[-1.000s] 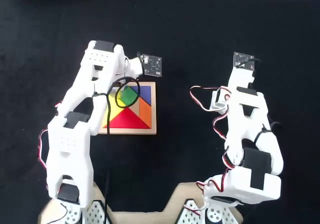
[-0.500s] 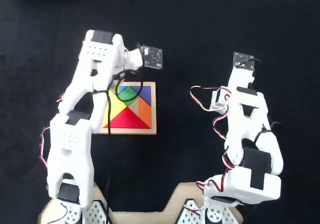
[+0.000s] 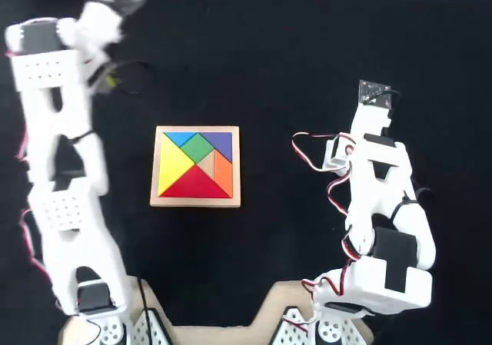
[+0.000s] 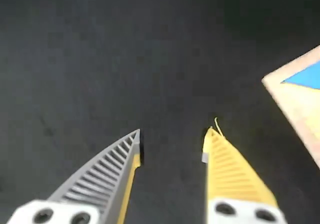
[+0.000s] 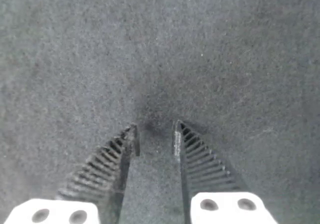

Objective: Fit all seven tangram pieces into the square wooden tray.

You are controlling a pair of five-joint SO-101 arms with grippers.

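On black cloth point(image 3: 292, 53), square wooden tray point(image 3: 196, 202); apparently full.

Your left arm point(image 3: 65, 168) is white plastic shells, some dotted with rows of small holes, joined by black motor blocks point(image 3: 96, 295), with thin red and black cables point(image 3: 25, 233) along it. Your right arm point(image 3: 380, 199) is the same white and black, with red, white and black wires point(image 3: 319, 141) looping off its side and a small dark circuit board point(image 3: 374, 93) at its end. Your left gripper point(image 4: 172, 144) has one grey ribbed finger point(image 4: 100, 176) edged in yellow and one yellow finger point(image 4: 230, 169); your right gripper point(image 5: 155, 136) has two black ribbed fingers point(image 5: 200, 159). Both sit on white bases point(image 5: 55, 211) with paired screws.
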